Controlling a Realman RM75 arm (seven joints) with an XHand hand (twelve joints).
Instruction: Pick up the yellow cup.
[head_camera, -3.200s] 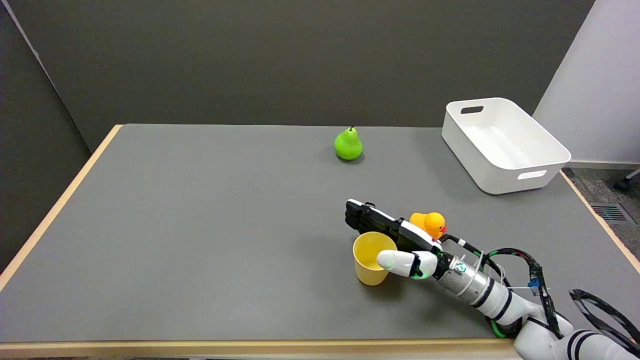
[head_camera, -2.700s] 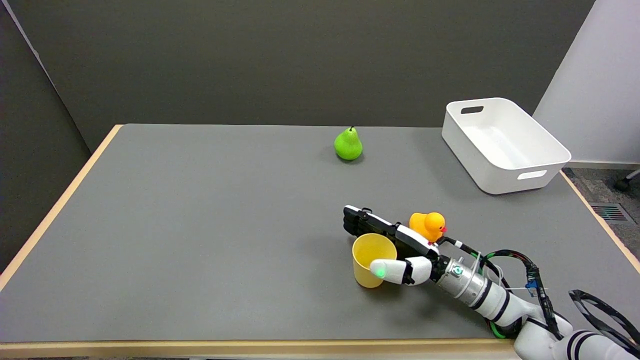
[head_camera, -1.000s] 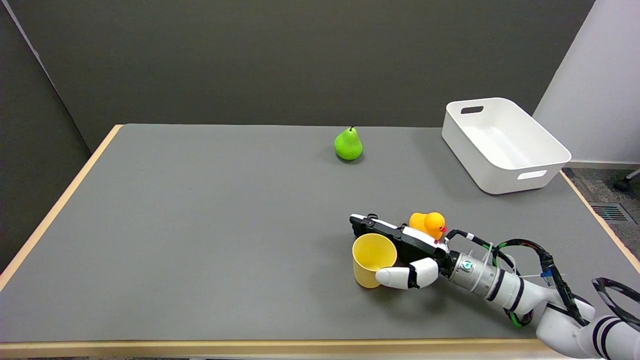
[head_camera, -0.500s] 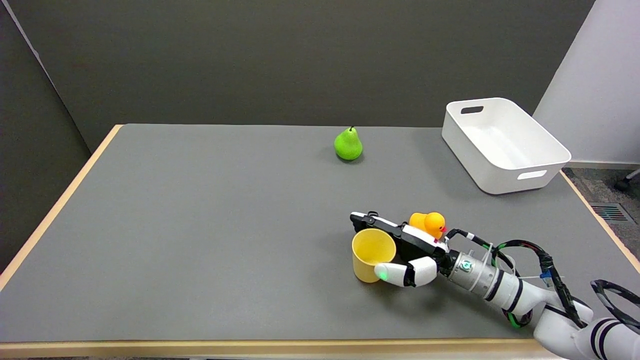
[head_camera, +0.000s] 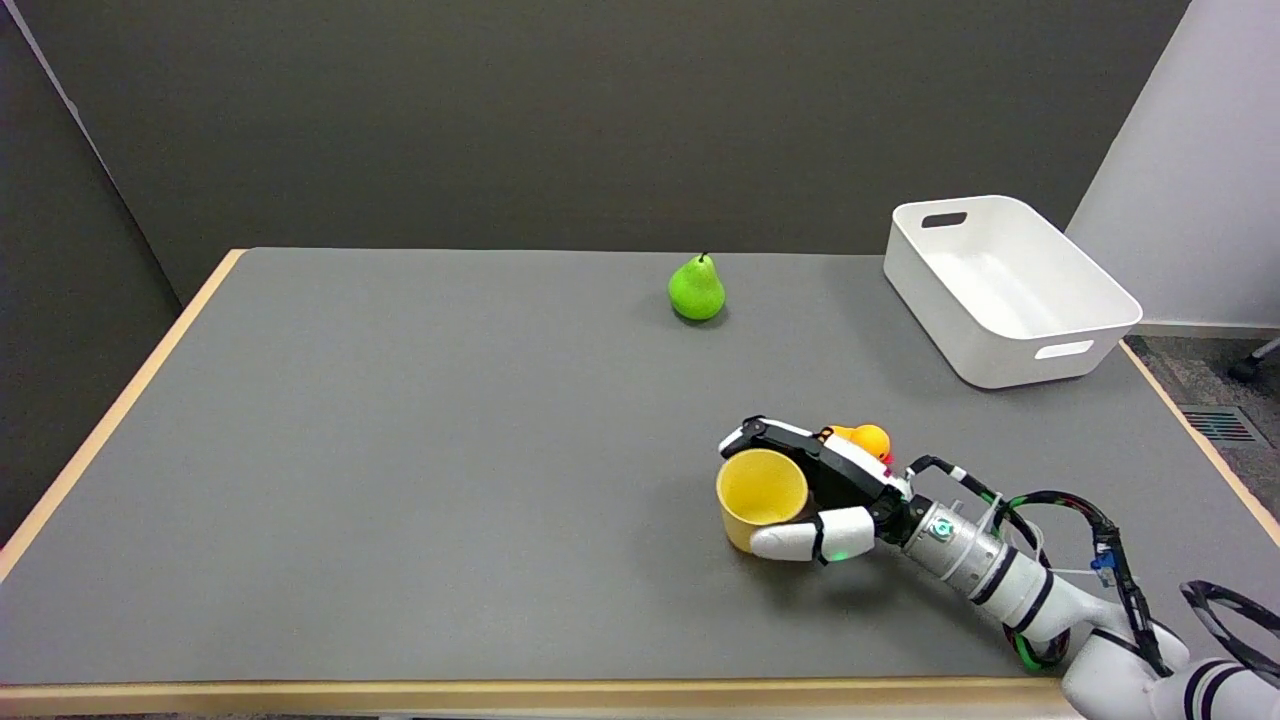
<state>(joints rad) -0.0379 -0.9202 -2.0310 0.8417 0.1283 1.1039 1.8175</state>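
Wrapped around the yellow cup (head_camera: 760, 495), the right hand (head_camera: 828, 490) has its white thumb lying across the cup's near side and its dark fingers curving round the far side, so it grips the cup between them. That cup sits low at the table's (head_camera: 400, 450) near right, its mouth open toward the camera and slightly tipped; whether its base has left the surface cannot be told from this view. By my judgement the grasp is made and the lift itself is what remains, or has barely begun. Just behind the hand, a rubber duck (head_camera: 868, 438) peeks out, mostly hidden. Farther back stands a green pear (head_camera: 696, 290), and at the far right a white bin (head_camera: 1010, 290).
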